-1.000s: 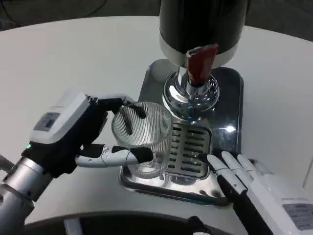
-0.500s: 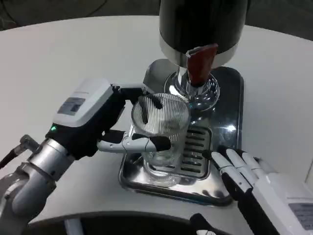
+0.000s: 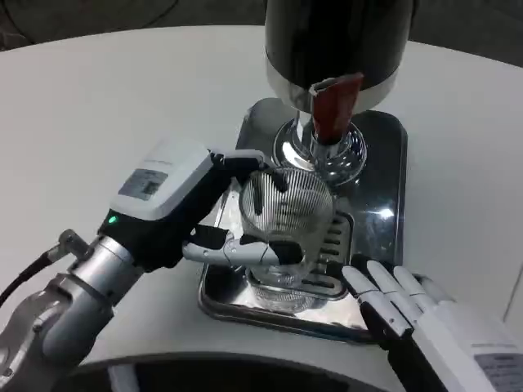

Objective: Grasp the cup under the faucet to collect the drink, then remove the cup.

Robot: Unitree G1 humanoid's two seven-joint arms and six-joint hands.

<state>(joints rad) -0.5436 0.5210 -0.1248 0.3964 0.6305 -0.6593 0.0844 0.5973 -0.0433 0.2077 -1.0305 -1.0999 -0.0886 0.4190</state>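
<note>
My left hand (image 3: 184, 204) grips a clear ribbed glass cup (image 3: 285, 214), fingers wrapped round its side. The cup stands tilted over the slotted grate of a steel drip tray (image 3: 384, 155), just in front of and below the chrome faucet (image 3: 320, 151) with its red lever (image 3: 333, 106). The faucet belongs to a black drink dispenser (image 3: 335, 41). No liquid shows in the cup. My right hand (image 3: 409, 306) lies at the tray's front right corner with its fingers stretched out, holding nothing.
The white round table (image 3: 98, 106) spreads wide to the left and behind. Its front edge runs close under both forearms. The dispenser body overhangs the tray at the back.
My left hand has carried the cup rightward and farther in, from the tray's left front edge to over the grate. The right hand shifted slightly.
</note>
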